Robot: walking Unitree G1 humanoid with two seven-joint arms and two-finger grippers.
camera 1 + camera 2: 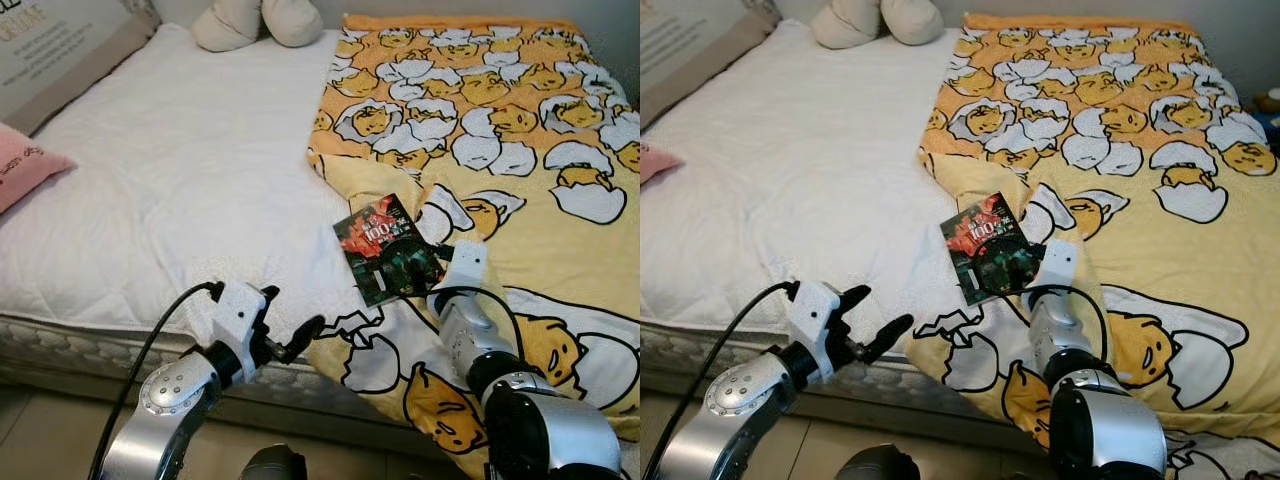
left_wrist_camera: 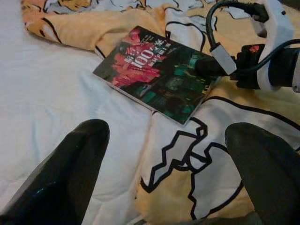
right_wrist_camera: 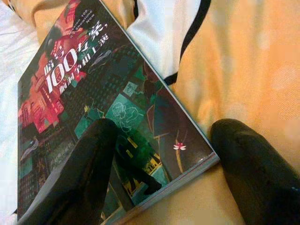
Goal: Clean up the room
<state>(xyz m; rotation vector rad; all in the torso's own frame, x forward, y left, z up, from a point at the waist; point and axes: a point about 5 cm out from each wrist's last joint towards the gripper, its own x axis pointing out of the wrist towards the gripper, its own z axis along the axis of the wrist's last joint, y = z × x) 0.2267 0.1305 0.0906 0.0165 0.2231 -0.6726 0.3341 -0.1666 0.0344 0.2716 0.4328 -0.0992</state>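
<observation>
A dark book (image 1: 388,248) with a red and green cover and "100" on it lies flat on the bed, half on the white sheet (image 1: 180,170) and half on the yellow egg-print blanket (image 1: 520,150). My right gripper (image 3: 164,187) is open at the book's (image 3: 93,108) near right corner. One finger (image 3: 84,173) rests over the cover, the other (image 3: 253,173) over the blanket. My left gripper (image 1: 875,318) hovers open at the bed's front edge, short of the book (image 2: 154,72) and to its left, with nothing between its fingers (image 2: 70,173).
A pink pillow (image 1: 25,165) lies at the bed's left edge and a grey printed pillow (image 1: 60,50) at the far left corner. A beige plush thing (image 1: 255,22) sits at the head of the bed. The blanket hangs over the bed's front edge.
</observation>
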